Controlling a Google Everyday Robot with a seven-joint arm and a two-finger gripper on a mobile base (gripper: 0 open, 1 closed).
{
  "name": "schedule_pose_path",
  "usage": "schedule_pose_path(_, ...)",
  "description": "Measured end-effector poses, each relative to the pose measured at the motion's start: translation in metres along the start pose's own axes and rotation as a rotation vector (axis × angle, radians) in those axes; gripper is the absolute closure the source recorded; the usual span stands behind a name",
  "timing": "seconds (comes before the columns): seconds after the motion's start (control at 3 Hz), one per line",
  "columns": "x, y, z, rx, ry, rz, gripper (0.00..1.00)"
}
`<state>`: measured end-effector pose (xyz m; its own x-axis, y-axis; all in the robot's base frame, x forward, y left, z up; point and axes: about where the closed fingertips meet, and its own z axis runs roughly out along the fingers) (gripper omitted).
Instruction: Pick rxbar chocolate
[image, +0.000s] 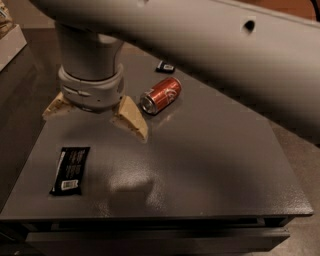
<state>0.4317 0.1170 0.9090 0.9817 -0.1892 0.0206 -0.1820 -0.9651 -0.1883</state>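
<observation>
Gripper (95, 124): held above the table (210, 165), left rear part; fingers spread wide, nothing gripped. Rxbar chocolate (71, 170): laid flat near the front-left corner, apart from the gripper. Red can (161, 95): laid sideways beside the right finger.

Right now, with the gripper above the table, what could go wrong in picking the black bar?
The rxbar chocolate lies flat near the front-left corner of the table; the open gripper, hovering behind it, might slide it off instead of gripping. The red soda can lies on its side close to one finger; a sideways move might set it rolling.
</observation>
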Motion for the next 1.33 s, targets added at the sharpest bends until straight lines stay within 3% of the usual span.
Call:
schedule_pose_path(0.67, -0.012, -0.026, 0.023, -0.079, -0.029, -0.125, 0.00)
schedule_pose_path(1.33, -0.025, -0.033, 0.064, -0.138, -0.071, -0.175, 0.00)
